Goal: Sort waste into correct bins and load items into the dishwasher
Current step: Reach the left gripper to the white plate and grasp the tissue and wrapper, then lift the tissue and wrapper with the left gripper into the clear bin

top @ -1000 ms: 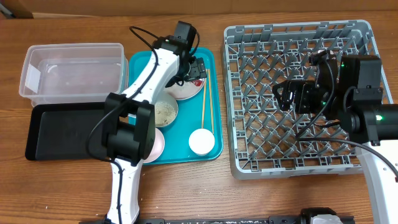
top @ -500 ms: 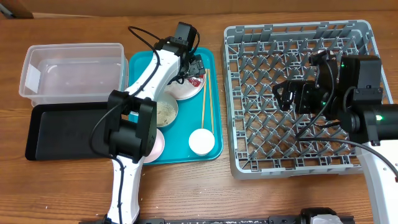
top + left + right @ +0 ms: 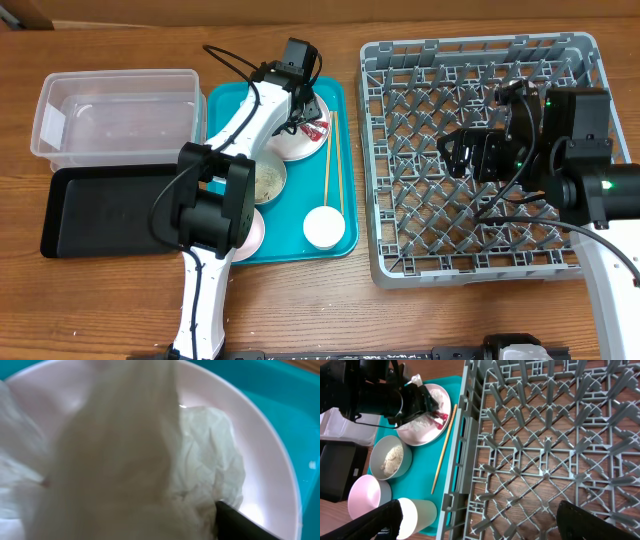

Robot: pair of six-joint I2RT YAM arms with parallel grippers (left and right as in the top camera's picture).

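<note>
My left gripper (image 3: 303, 108) is down on the round pale plate (image 3: 290, 148) at the back of the teal tray. In the left wrist view a crumpled white napkin (image 3: 200, 450) fills the space at my jaws. Only one dark finger (image 3: 240, 522) shows, pressed against the paper. A red-and-white wrapper (image 3: 318, 129) lies on the plate. The right wrist view also shows the plate (image 3: 422, 430). My right gripper (image 3: 455, 155) is open and empty above the grey dish rack (image 3: 480, 260).
The teal tray (image 3: 340, 240) holds a grey-green bowl with rice scraps (image 3: 265, 180), a pink bowl (image 3: 252, 232), a white cup (image 3: 324, 227) and chopsticks (image 3: 327, 165). The clear tub (image 3: 115, 110) and black tray (image 3: 100, 210) stand at the left.
My left gripper has shifted slightly back and left over the plate. The right arm has not moved.
</note>
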